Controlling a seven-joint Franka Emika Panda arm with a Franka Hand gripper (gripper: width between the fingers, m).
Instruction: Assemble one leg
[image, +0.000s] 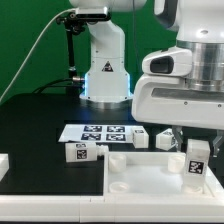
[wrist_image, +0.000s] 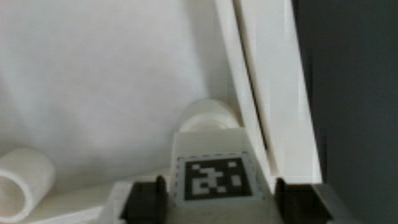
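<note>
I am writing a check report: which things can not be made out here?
Wrist view: the leg's far tip, hidden by its own body; the claw, mostly cut by the edge.
Exterior view: tags on loose legs, too small; the tray, cut by the edge.

The tray (image: 150, 178) lies at the front of the worktop (image: 40, 120), toward the exterior view's right, with the marker board (image: 100, 132) just behind it. One loose leg (image: 80, 152) lies off the tray's left side in that view, and two more legs (image: 140, 138) lie behind its far rim. The held leg (image: 197, 162) sits in the claw (image: 197, 150) over the tray's right end, beside a rim, perhaps touching its floor.
</note>
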